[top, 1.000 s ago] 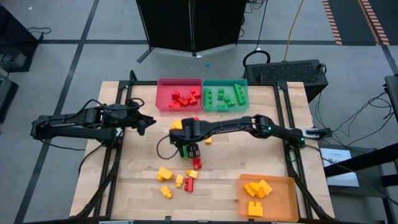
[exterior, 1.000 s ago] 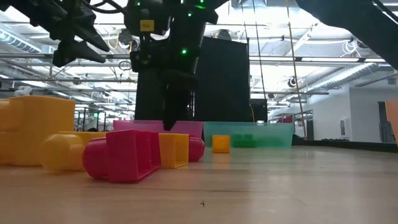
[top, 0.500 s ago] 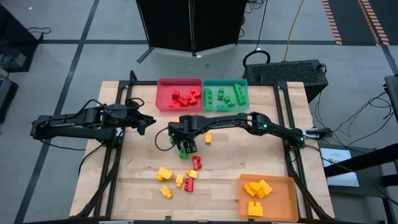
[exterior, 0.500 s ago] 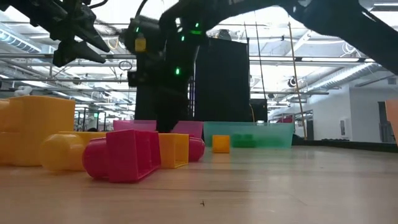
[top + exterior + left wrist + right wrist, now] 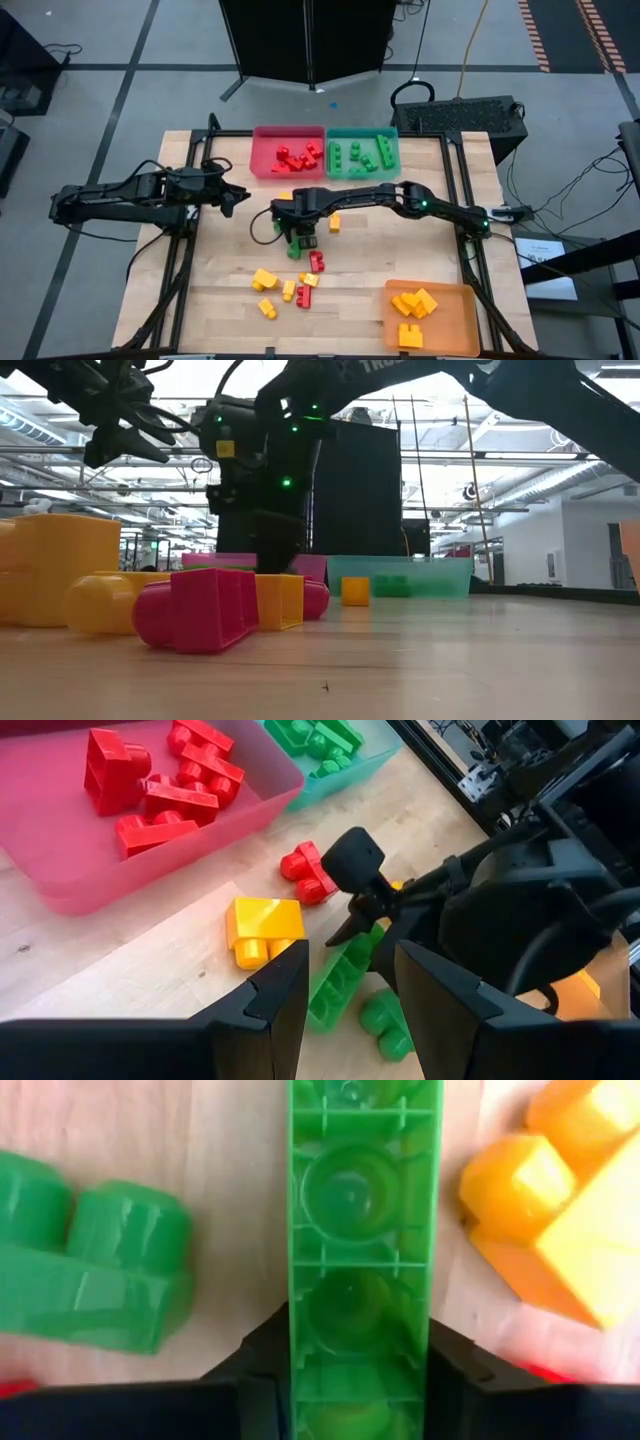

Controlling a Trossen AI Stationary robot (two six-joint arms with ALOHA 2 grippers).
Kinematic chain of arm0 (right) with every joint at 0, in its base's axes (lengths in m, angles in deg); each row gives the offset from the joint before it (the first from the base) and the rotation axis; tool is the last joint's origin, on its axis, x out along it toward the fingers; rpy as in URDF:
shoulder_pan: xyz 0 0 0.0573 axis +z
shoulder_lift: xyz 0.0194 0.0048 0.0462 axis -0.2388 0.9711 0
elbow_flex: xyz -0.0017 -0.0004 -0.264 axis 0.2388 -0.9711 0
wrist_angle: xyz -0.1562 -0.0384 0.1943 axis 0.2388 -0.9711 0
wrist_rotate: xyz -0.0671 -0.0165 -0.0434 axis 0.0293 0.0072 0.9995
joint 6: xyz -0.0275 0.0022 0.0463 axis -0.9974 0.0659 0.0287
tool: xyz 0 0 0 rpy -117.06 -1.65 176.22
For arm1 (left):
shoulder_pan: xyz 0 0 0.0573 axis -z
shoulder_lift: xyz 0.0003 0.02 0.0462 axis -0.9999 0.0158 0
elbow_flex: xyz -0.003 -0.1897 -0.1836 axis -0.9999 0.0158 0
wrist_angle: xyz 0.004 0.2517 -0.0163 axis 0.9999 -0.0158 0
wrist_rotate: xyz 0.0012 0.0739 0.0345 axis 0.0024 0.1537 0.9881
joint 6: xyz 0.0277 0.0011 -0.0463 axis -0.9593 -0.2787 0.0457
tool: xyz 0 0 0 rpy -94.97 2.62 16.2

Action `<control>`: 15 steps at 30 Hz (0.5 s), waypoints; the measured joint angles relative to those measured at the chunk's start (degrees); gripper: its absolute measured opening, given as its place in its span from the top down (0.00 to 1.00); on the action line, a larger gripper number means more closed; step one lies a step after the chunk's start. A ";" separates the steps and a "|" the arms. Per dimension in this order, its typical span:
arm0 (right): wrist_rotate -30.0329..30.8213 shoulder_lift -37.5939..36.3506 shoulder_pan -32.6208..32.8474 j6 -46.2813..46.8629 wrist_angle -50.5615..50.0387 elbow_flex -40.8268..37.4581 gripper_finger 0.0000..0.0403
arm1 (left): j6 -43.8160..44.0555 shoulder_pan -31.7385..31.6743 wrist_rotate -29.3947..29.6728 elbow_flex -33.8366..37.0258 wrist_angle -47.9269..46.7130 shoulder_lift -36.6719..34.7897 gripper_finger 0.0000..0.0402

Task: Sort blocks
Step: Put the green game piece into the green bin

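Note:
My right gripper (image 5: 300, 238) reaches to the table's middle and stands over a long green brick (image 5: 365, 1230), which lies with its hollow underside up. Its fingers are shut on that brick. A short green brick (image 5: 90, 1270) and a yellow brick (image 5: 560, 1210) lie beside it on the wood. The left wrist view shows the same long green brick (image 5: 340, 975) under my right gripper (image 5: 350, 920). My left gripper (image 5: 240, 200) waits open at the table's left, touching nothing. Loose yellow bricks (image 5: 264, 278) and red bricks (image 5: 316, 262) lie nearer the near edge. My right gripper pinches the long green brick between its two fingers (image 5: 255, 1375), one on each long side wall (image 5: 300, 1350), near one end. The fingers come from above, pointing down, and lie across the brick. Whether the brick is off the table I cannot tell.
At the far edge stand a red tray (image 5: 262, 165) holding red bricks and a teal tray (image 5: 392, 168) holding green ones. An orange tray (image 5: 455, 300) with yellow bricks sits at the near right corner. In the low view a red brick (image 5: 200, 605) and yellow bricks (image 5: 50, 570) lie close by.
My right gripper has come down and closed on the long green brick. The left arm has kept still.

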 joint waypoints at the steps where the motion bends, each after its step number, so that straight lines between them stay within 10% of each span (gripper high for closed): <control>1: 0.03 -0.32 -0.02 0.99 -0.36 -0.07 0.71 | -0.01 -0.02 0.02 0.00 -0.01 0.00 0.62; 15: 11.35 -17.64 -8.19 2.92 -18.05 -0.07 0.71 | -0.39 -0.02 1.30 0.00 -0.02 0.00 0.62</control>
